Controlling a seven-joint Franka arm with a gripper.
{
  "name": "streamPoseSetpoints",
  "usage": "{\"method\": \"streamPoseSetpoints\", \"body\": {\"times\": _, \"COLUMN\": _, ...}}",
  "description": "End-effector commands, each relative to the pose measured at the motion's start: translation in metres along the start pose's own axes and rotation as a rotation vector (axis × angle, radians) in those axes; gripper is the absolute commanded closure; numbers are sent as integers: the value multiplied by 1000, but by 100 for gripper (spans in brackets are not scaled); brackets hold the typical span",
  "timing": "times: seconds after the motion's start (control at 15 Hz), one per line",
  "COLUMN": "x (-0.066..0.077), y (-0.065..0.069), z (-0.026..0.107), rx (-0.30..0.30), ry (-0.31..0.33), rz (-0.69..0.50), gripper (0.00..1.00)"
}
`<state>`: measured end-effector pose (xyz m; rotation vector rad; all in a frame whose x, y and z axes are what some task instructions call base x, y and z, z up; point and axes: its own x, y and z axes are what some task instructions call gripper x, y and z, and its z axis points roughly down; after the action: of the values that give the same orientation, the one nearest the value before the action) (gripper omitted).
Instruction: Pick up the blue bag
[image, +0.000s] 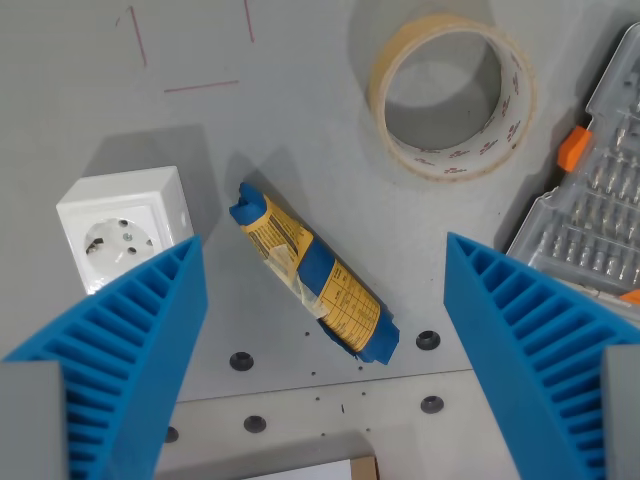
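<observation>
While the claw (322, 340) is hanging above the grey table (300, 130), its two blue ribbed fingers (130, 350) are standing wide apart, one at the wrist view's left and one at the wrist view's right, gripping nothing. Each finger is showing a wedge shape with parallel ridges running across its inner face, in what looks like matte plastic.

Between them, touching neither, the blue bag (312, 272) is lying flat on the table. It is a long, narrow, crinkled packet, blue at both ends with a yellow printed label wrapping its middle, and it is slanting from the far left down to the near right. Its near end is sitting just beside a small round hole (428, 340) in the tabletop.

Just left of the bag, partly hidden by the left finger, a white wall socket (125, 225) is resting, boxy and smooth, with a round recessed face.

Farther off, to the right, a roll of tape (452, 95) is lying flat, a pale tan ring with red print on its inner white core. At the right edge, a clear plastic bit case (590, 210) with orange latches is showing rows of metal bits.

Thin red lines (200, 87) are marking the far left of the table.
</observation>
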<state>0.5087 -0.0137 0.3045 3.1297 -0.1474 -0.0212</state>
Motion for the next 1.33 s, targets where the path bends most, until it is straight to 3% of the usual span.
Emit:
{"method": "streamPoseSetpoints", "body": {"times": 0.07, "x": 0, "y": 0, "z": -2, "rx": 0, "ry": 4, "rz": 0, "gripper": 0}}
{"method": "streamPoseSetpoints", "body": {"times": 0.6, "x": -3, "y": 0, "z": 3, "rx": 0, "ry": 9, "rz": -45, "gripper": 0}}
{"method": "streamPoseSetpoints", "body": {"times": 1.33, "x": -28, "y": -2, "z": 38, "rx": -15, "ry": 85, "rz": -231, "gripper": 0}}
